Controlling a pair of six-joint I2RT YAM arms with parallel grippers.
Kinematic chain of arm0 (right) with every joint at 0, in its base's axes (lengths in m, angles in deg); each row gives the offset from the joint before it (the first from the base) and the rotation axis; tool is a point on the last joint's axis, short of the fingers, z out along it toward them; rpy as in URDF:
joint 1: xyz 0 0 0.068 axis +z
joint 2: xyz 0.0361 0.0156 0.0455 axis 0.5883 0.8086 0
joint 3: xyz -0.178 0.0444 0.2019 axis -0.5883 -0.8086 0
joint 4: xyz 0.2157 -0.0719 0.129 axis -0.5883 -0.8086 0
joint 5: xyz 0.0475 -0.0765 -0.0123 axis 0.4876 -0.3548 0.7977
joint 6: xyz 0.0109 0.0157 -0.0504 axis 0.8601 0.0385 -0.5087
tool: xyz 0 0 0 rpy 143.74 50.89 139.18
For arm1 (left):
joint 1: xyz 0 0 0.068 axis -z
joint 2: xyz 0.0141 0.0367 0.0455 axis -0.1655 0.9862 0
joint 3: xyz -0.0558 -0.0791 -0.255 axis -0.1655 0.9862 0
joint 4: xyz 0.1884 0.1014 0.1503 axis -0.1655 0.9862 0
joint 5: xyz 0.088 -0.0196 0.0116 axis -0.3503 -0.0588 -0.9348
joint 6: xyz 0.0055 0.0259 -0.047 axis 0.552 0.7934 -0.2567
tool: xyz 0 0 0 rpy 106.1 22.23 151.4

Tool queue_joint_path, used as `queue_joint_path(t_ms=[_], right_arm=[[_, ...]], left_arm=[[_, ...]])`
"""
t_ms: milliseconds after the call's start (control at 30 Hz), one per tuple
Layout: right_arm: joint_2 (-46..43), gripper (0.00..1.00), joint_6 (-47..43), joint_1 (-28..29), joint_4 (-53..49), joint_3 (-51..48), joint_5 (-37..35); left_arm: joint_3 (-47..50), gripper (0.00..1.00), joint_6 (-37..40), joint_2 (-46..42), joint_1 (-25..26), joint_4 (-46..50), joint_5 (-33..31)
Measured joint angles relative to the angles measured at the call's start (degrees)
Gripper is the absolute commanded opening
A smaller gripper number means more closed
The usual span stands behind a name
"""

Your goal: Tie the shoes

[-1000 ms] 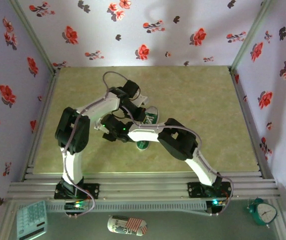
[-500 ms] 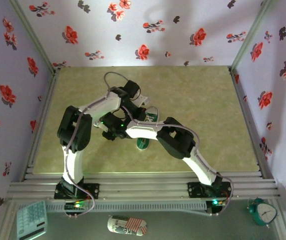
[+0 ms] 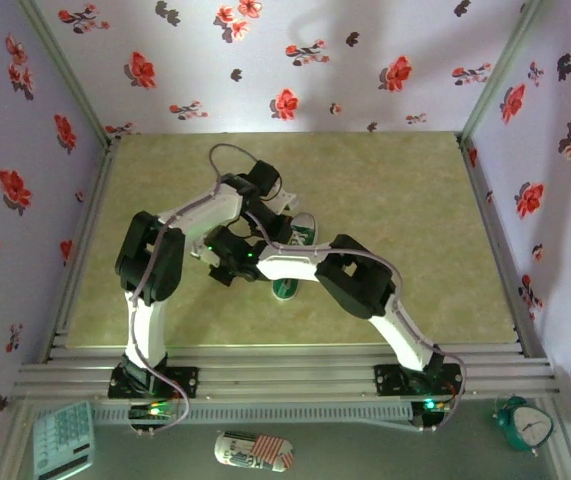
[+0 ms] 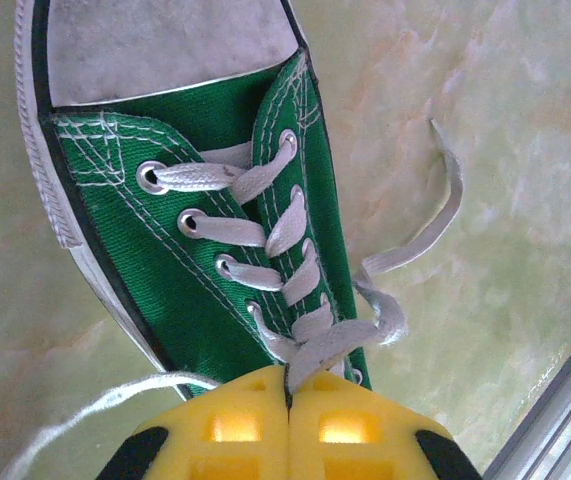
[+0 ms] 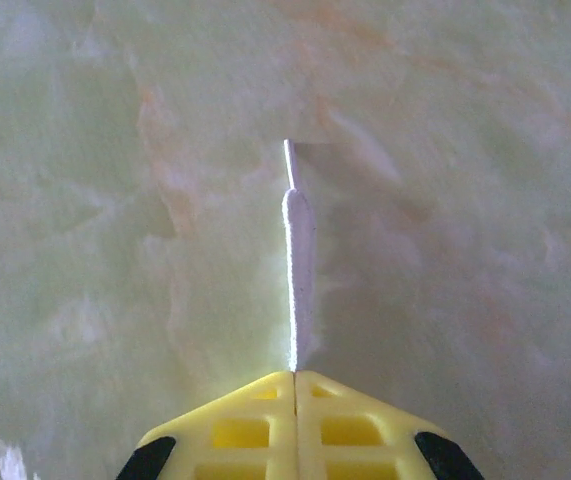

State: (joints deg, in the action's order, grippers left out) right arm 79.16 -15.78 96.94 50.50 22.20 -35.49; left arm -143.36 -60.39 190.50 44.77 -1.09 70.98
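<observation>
Fingers (image 5: 235, 432), yellow plastic, around flat white lace (image 5: 298, 270)

Green sneaker (image 4: 165, 230), one, lay on a pale marbled table (image 4: 485, 120), its worn white toe cap (image 4: 155, 45) toward the top edge. White laces (image 4: 265, 235) ran through metal eyelets, one loose end trailing right and another left. Left gripper (image 4: 288, 395), its yellow fingers pressed together, pinched the laces at their lowest crossing. Metal rail (image 4: 565, 420) sat in the bottom right corner.

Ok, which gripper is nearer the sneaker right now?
Left. The left gripper pinches the laces on the sneaker itself; the right gripper holds a lace tip over the table, away from it.
</observation>
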Motion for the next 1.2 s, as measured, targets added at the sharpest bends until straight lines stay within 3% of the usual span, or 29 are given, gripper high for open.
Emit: queue_joint_path(t_ms=[500, 933, 1200], right_arm=[[-22.0, 0.00, -1.4, 5.9, 7.1, -24.5, 0.2], [-45.7, 0.00, 12.9, 5.7, 21.5, -43.0, -3.8], [-54.3, 0.00, 25.0, -1.2, 28.7, -50.4, -5.2]], left_arm=[[2.7, 0.00, 0.0, -0.1, 0.2, -2.9, 0.4], [9.7, 0.00, -1.5, -3.9, 1.5, -12.5, 0.4], [14.8, 0.00, -3.2, -7.7, 1.6, -19.3, 0.4]])
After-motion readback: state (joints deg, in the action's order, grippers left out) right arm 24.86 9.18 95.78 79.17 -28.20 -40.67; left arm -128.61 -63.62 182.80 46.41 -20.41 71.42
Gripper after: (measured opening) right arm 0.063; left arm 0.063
